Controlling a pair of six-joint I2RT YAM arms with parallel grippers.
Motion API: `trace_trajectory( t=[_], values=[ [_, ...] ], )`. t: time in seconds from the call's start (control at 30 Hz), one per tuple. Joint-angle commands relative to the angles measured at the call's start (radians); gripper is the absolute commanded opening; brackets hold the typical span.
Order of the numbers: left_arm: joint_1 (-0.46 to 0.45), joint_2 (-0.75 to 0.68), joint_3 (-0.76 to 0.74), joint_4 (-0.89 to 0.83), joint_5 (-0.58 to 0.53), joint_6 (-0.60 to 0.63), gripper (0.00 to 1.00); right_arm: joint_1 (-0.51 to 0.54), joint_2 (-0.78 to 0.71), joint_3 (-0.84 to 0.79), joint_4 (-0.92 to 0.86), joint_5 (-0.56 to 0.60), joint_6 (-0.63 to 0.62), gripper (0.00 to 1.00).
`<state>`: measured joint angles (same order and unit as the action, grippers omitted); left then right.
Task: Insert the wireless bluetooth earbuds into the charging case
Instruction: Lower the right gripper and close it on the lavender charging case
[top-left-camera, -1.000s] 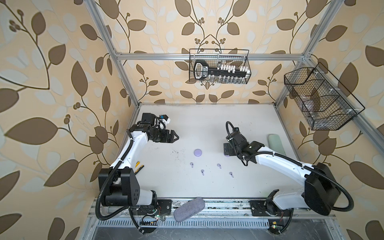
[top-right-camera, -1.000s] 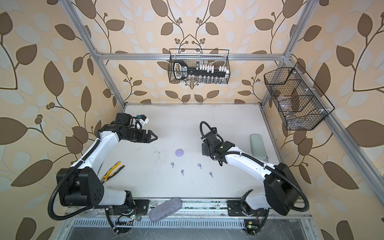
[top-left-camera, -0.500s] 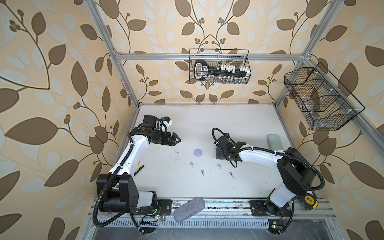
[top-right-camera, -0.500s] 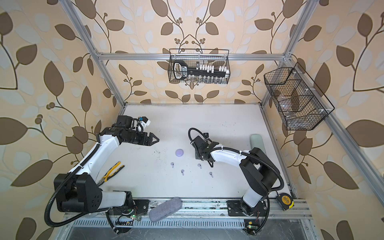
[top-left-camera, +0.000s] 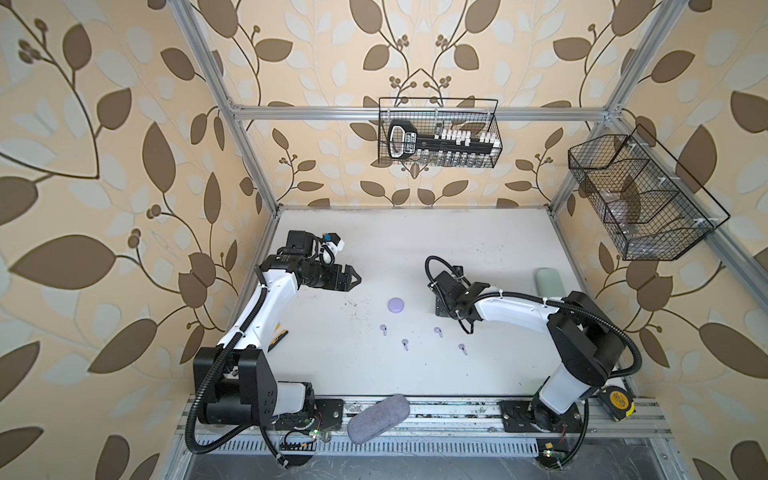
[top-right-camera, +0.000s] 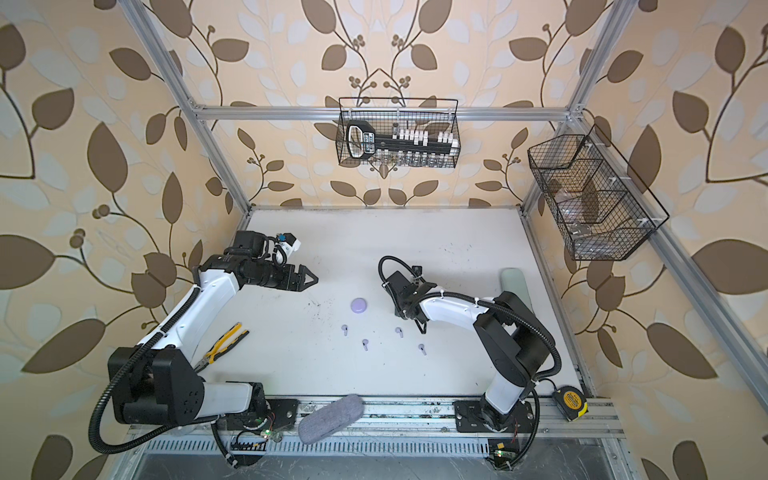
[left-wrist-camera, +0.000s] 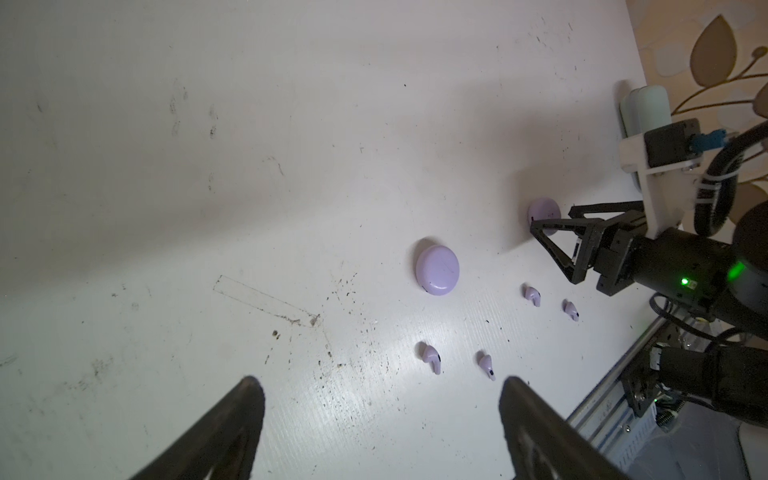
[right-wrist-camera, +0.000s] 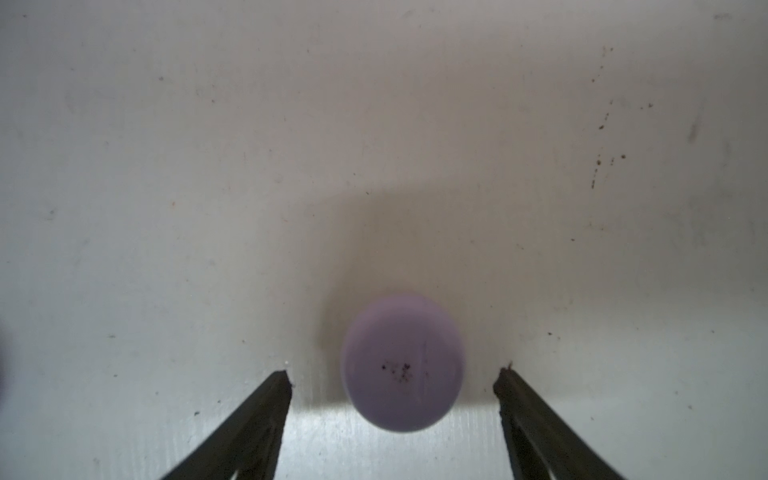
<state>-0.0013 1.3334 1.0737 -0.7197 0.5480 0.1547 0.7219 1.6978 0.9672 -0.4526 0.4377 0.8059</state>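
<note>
Several tiny lavender earbuds (top-left-camera: 405, 344) (top-right-camera: 365, 344) (left-wrist-camera: 430, 356) lie loose on the white table, in both top views and the left wrist view. A round lavender charging case (top-left-camera: 395, 305) (top-right-camera: 359, 305) (left-wrist-camera: 437, 270) sits shut just behind them. A second shut lavender case (right-wrist-camera: 401, 361) (left-wrist-camera: 543, 212) lies between the fingers of my right gripper (right-wrist-camera: 395, 374) (top-left-camera: 441, 309), which points down, open, with gaps on both sides. The arm hides that case in the top views. My left gripper (top-left-camera: 355, 278) (left-wrist-camera: 380, 382) hovers open and empty, left of the first case.
A pale green oblong case (top-left-camera: 548, 280) lies by the right table edge. Yellow pliers (top-right-camera: 224, 345) lie beside the left arm. A grey pouch (top-left-camera: 378, 417) and a tape measure (top-left-camera: 619, 409) rest on the front rail. Wire baskets (top-left-camera: 438, 133) (top-left-camera: 640, 199) hang on the walls.
My right gripper has swung left toward the table's middle and come down around the second case, its jaws a little narrower. The left gripper has hardly moved.
</note>
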Motion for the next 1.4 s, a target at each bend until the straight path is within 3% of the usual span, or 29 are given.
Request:
trace_trajectory(
  t=[0.0, 0.77, 1.37],
  values=[
    [-0.010, -0.030, -0.007, 0.012, -0.010, 0.002, 0.90, -0.007, 0.017, 0.024, -0.022, 0.021, 0.056, 0.77],
    [-0.009, -0.016, -0.006, 0.014, -0.027, -0.008, 0.92, -0.011, 0.046, -0.026, 0.060, 0.032, 0.079, 0.63],
    [-0.010, -0.010, -0.003, 0.012, -0.032, -0.009, 0.92, -0.010, 0.051, -0.048, 0.080, 0.032, 0.068, 0.61]
  ],
)
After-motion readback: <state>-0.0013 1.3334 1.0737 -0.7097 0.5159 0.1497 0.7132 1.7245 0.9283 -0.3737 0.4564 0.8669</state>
